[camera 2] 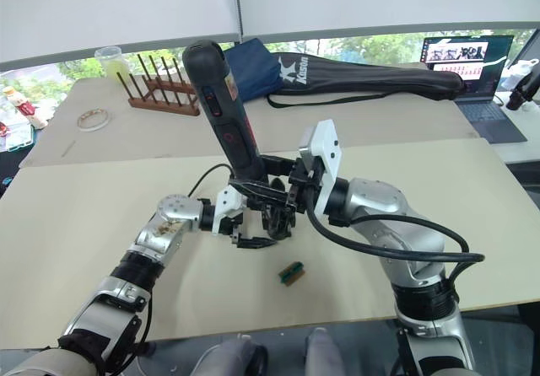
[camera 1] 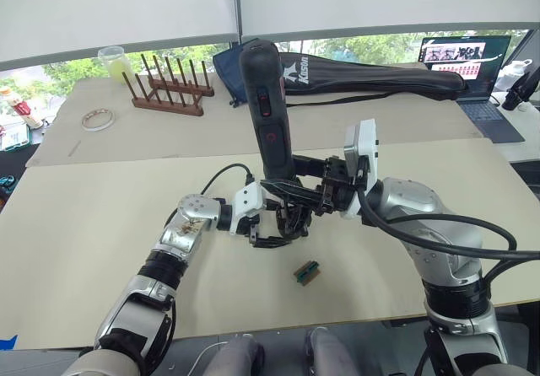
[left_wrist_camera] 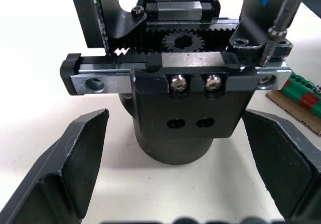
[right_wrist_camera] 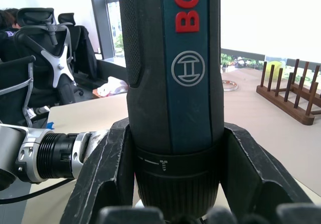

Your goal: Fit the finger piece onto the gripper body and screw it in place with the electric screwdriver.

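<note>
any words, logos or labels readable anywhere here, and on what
"BO", red letters cut off by the picture's edge, on the electric screwdriver, held in the right gripper.
A round emblem with an H-like mark inside, just under those letters on the same tool.
White lettering with a star on the dark bag at the back: too blurred to read for sure.
Laptop screen: too small to read.
Gripper body before the left gripper: no text.

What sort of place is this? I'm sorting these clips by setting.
Probably an office or lab workspace: office chairs in the right wrist view, an open laptop on the table, and window blinds behind it.
</note>
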Action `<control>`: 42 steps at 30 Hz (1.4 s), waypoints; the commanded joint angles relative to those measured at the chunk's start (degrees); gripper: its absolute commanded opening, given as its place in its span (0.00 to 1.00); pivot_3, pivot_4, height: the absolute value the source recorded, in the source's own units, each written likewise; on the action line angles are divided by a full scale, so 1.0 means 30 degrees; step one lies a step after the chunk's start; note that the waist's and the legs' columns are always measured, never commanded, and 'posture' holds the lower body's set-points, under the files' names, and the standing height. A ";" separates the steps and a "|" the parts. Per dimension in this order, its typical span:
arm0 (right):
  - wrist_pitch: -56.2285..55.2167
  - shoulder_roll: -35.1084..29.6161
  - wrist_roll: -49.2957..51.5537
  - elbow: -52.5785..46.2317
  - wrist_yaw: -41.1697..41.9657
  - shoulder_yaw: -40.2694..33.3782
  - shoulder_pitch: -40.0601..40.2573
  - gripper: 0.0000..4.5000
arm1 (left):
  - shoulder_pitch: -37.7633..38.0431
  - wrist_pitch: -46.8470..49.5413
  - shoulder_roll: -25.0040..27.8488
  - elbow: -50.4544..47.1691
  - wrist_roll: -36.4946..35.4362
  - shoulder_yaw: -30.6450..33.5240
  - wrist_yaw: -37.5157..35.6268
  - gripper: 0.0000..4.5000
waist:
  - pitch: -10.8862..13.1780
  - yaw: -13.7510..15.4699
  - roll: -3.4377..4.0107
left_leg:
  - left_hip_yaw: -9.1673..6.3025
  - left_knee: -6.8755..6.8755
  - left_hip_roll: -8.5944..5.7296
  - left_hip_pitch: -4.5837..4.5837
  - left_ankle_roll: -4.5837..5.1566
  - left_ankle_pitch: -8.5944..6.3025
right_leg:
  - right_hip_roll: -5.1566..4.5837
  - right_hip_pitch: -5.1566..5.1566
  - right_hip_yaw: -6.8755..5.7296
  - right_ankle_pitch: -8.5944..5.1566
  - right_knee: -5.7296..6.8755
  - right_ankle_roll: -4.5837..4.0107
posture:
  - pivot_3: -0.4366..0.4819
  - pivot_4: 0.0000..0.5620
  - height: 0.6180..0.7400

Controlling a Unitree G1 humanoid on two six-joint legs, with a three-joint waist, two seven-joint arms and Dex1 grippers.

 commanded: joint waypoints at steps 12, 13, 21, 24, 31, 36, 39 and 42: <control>-0.0613 -0.0670 0.0637 -0.0449 0.0455 -0.0941 -0.1074 0.44 | -0.0389 -0.0161 0.0217 -0.0367 -0.0049 0.0123 -0.0302 1.00 | 0.0000 0.0004 0.0000 | -0.0001 -0.0001 0.0001 0.0002 0.0000 0.0000 | -0.0001 0.0001 0.0000 0.0000 -0.0001 0.0000 | 0.48 0.27 1.00; -0.0608 -0.0676 0.0682 -0.0450 0.0445 -0.0965 -0.1083 0.44 | -0.0386 -0.0168 0.0214 -0.0365 -0.0044 0.0121 -0.0294 1.00 | 0.0000 0.0000 0.0000 | -0.0001 -0.0002 0.0000 0.0001 0.0001 0.0000 | -0.0002 0.0001 0.0000 0.0000 -0.0002 0.0000 | 0.48 0.27 1.00; -0.0575 -0.0680 0.0628 -0.0409 0.0424 -0.0832 -0.1105 0.44 | -0.0361 -0.0203 0.0133 -0.0370 -0.0087 0.0129 -0.0262 1.00 | 0.0000 0.0005 0.0000 | 0.0000 -0.0001 0.0000 0.0002 0.0000 0.0000 | -0.0003 0.0001 0.0001 0.0000 -0.0001 0.0000 | 0.48 0.27 1.00; -0.0353 -0.0543 0.0691 -0.0423 0.0217 -0.0756 -0.1401 0.44 | -0.0322 -0.0191 0.0134 -0.0420 -0.0098 0.0125 -0.0264 1.00 | 0.0000 0.0002 0.0000 | 0.0000 -0.0001 0.0001 0.0001 0.0000 0.0000 | -0.0002 0.0001 0.0001 0.0000 -0.0001 0.0000 | 0.48 0.27 1.00; -0.0264 -0.0538 0.0609 0.0023 0.0127 -0.0698 -0.1928 0.44 | -0.0273 -0.0156 0.0135 -0.0485 -0.0145 0.0153 -0.0259 1.00 | 0.0000 0.0008 0.0000 | 0.0000 -0.0001 0.0001 0.0002 0.0000 0.0000 | -0.0004 0.0002 0.0000 0.0000 -0.0001 0.0000 | 0.48 0.27 1.00; -0.0068 -0.0580 0.0740 -0.0086 0.0096 -0.0624 -0.1824 0.44 | -0.0240 -0.0151 0.0149 -0.0530 -0.0152 0.0153 -0.0251 1.00 | 0.0000 -0.0002 0.0000 | -0.0001 -0.0003 0.0001 0.0002 0.0000 0.0000 | -0.0003 0.0001 0.0001 0.0000 0.0001 0.0000 | 0.48 0.27 1.00; 0.0032 -0.0584 0.0771 -0.0218 0.0093 -0.0587 -0.1699 0.44 | -0.0238 -0.0165 0.0147 -0.0522 -0.0142 0.0155 -0.0228 1.00 | 0.0000 -0.0001 0.0000 | -0.0001 -0.0002 0.0002 0.0002 0.0000 0.0000 | -0.0002 0.0000 0.0000 0.0000 0.0000 0.0000 | 0.48 0.27 1.00; 0.0137 -0.0569 0.0798 -0.0307 0.0073 -0.0557 -0.1608 0.44 | -0.0246 -0.0178 0.0148 -0.0501 -0.0139 0.0165 -0.0214 1.00 | 0.0000 0.0004 0.0000 | -0.0001 -0.0002 0.0001 0.0001 0.0000 0.0000 | -0.0004 0.0001 0.0000 0.0000 0.0001 0.0000 | 0.48 0.27 1.00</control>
